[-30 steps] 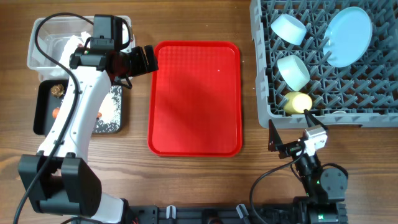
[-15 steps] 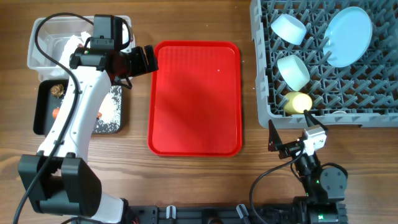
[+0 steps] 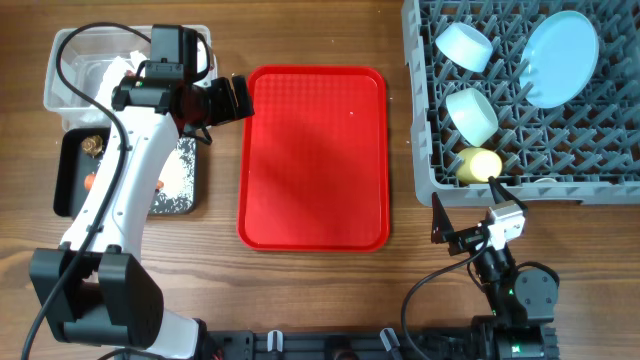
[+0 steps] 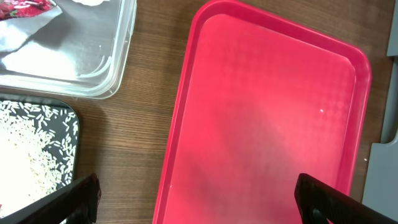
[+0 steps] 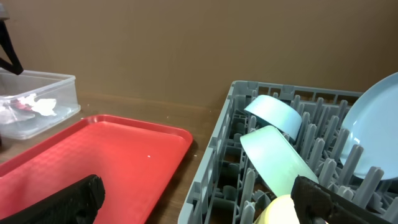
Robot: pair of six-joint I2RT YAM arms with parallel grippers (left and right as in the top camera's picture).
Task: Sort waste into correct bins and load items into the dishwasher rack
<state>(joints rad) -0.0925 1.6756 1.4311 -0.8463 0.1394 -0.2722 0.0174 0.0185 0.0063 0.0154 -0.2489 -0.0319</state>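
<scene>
The clear tub point(image 3: 70, 60) holds a white napkin point(image 5: 38, 106) and a red wrapper point(image 4: 25, 7). The black tray point(image 3: 68, 190) holds rice point(image 4: 28, 165), a carrot point(image 3: 90, 182) and a brown lump point(image 3: 95, 145). The grey rack point(image 3: 520, 185) holds the blue plate point(image 3: 560, 58), two mint bowls point(image 3: 463, 45) point(image 3: 472, 113) and the yellow cup point(image 3: 478, 165). The spoon is not in view. My left gripper point(image 3: 232, 100) is open and empty over the red tray's left edge point(image 4: 199, 202). My right gripper point(image 5: 196, 199) is open and empty in front of the rack.
The flat red tray point(image 3: 313, 158) lies bare between the bins and the rack. It also shows in the left wrist view point(image 4: 267, 124) and the right wrist view point(image 5: 93, 155). Bare wood table lies along the front edge.
</scene>
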